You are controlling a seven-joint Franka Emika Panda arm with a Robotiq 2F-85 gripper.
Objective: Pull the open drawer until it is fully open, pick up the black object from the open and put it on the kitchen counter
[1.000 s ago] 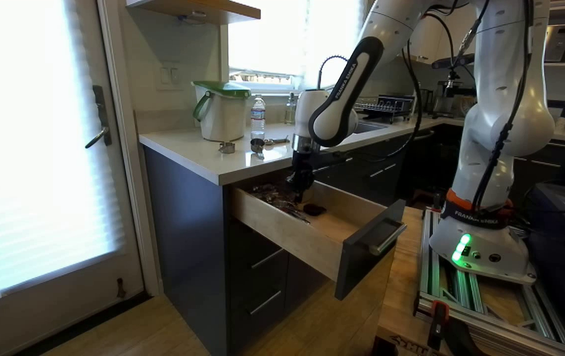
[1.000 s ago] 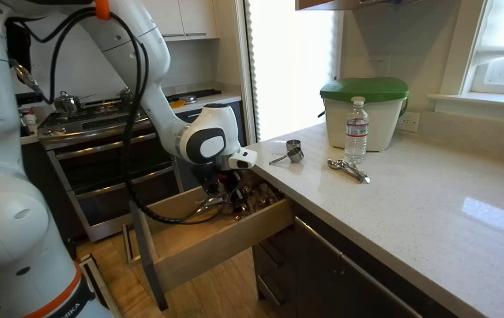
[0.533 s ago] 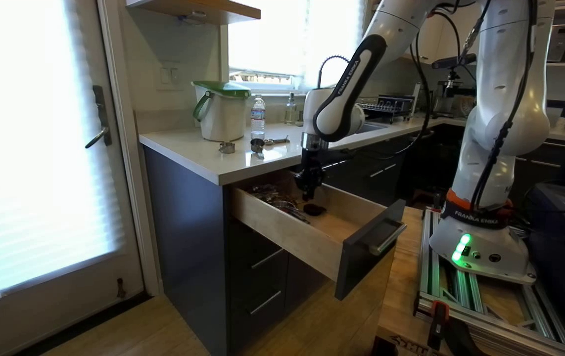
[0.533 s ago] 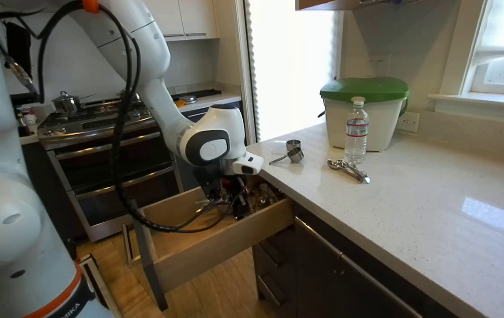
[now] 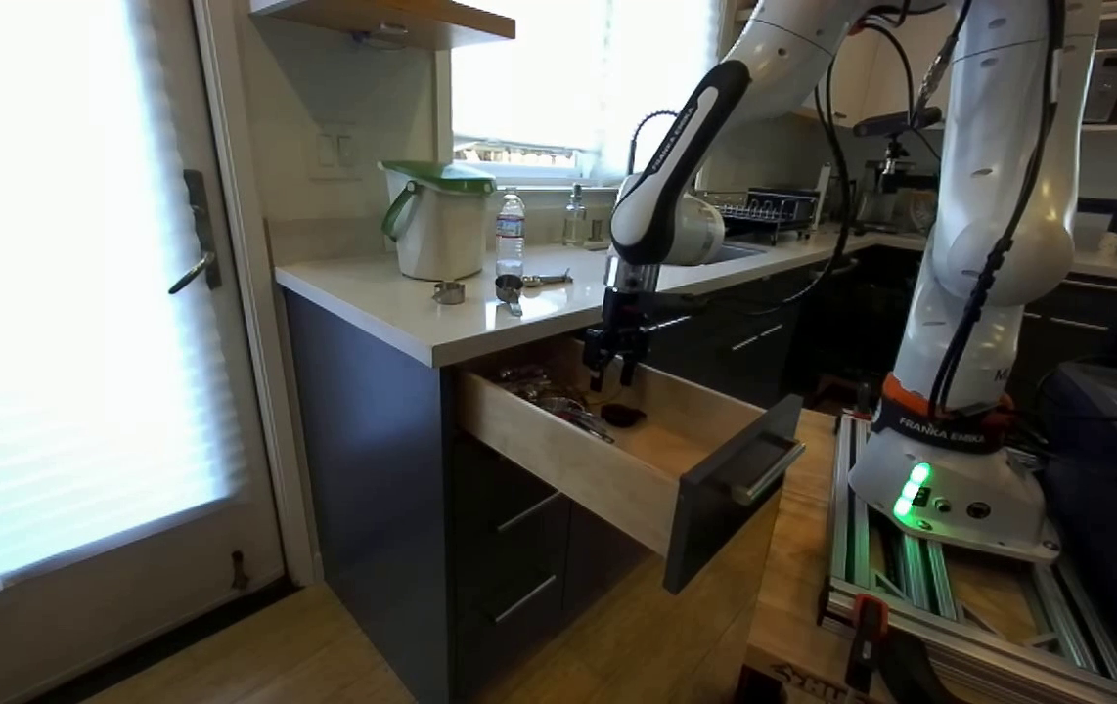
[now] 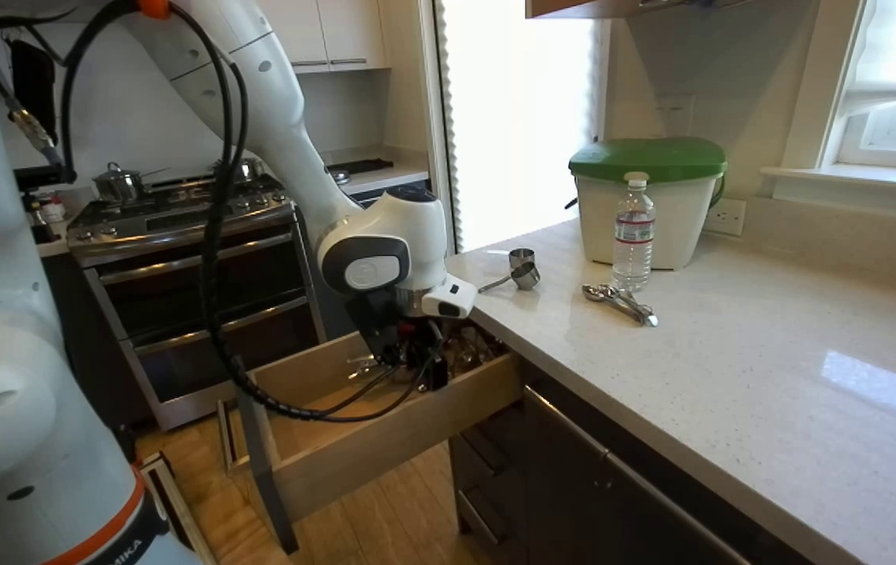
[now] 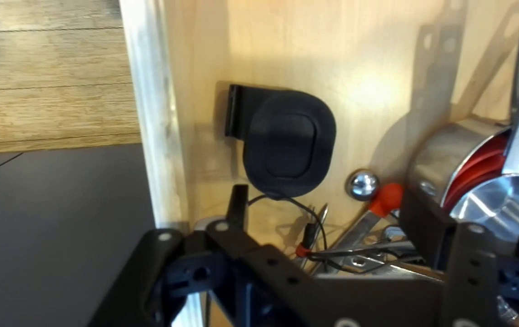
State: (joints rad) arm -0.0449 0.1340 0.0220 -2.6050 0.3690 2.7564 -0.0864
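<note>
Hanging over the drawer [image 7: 156, 113], my tool [image 7: 330, 206] has its two fingers [image 7: 239, 204] spread well apart — it holds nothing. In the wrist view they reach up from the bottom of the frame, and just above the middle the black object [image 7: 289, 143] lies on the drawer's pale wooden bottom, apart from both of them. A thin black cord [image 7: 296, 202] runs by its lower edge; a round, shiny metal piece [image 7: 362, 185] sits to the object's lower right, near an orange-tipped utensil [image 7: 386, 199]; a metal cup [image 7: 432, 156], red within, lies toward the right edge. In both exterior views the drawer stands pulled out near mid-frame. Beyond it, in an exterior view, the pale table [image 6: 730, 377] fills the lower right, carrying two small measuring cups [image 6: 525, 275], a metal scoop [image 6: 621, 304], a water bottle [image 6: 634, 255] and — behind that — a green-lidded bucket [image 6: 679, 224]. Farther off, at the upper left, stands a stove [image 6: 158, 227] with a pot [image 6: 118, 186] on it.
</note>
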